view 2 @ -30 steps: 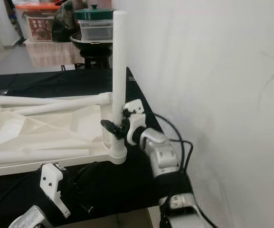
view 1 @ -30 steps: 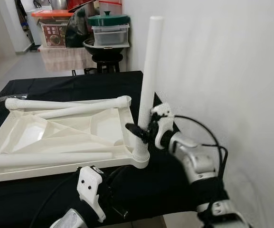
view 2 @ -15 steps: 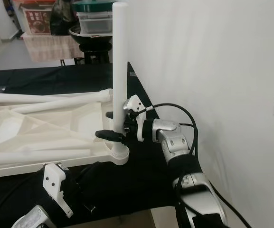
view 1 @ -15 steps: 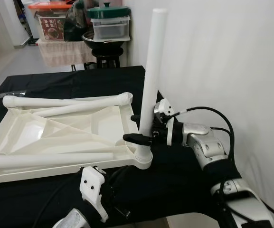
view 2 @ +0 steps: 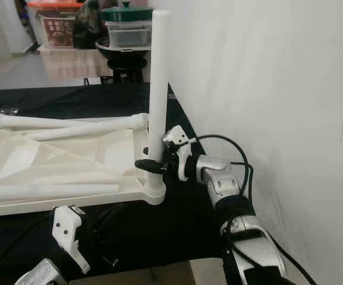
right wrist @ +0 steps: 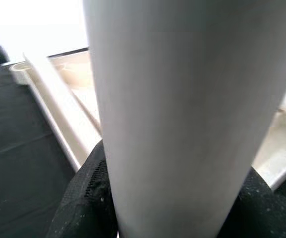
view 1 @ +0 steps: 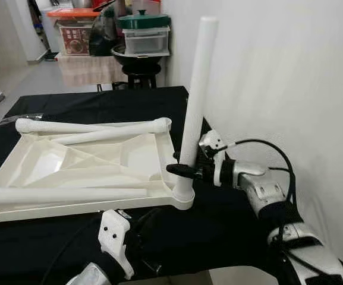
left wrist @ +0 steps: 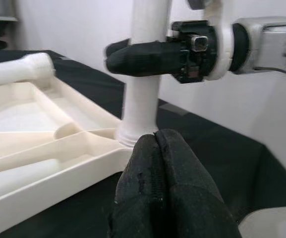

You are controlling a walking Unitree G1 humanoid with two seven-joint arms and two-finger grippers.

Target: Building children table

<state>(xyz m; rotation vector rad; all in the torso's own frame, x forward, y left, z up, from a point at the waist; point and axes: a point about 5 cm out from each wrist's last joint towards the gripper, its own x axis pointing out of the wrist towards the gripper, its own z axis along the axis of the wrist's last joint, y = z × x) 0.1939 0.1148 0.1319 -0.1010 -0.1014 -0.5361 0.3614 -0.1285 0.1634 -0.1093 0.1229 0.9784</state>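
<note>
White table leg (view 1: 196,95) upright in tabletop (view 1: 88,169) corner socket, right gripper (view 1: 186,169) clamping it

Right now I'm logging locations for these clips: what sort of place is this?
Probably a lived-in home, perhaps a storage or utility corner: a black-draped table against a bare white wall, with stacked plastic boxes and a green-lidded pot behind.

a white plastic tabletop (view 1: 88,166) lies upside down at left of frame, one white leg (view 1: 194,107) standing upright in its near right corner socket, further legs (view 1: 64,195) lying across it.
</note>
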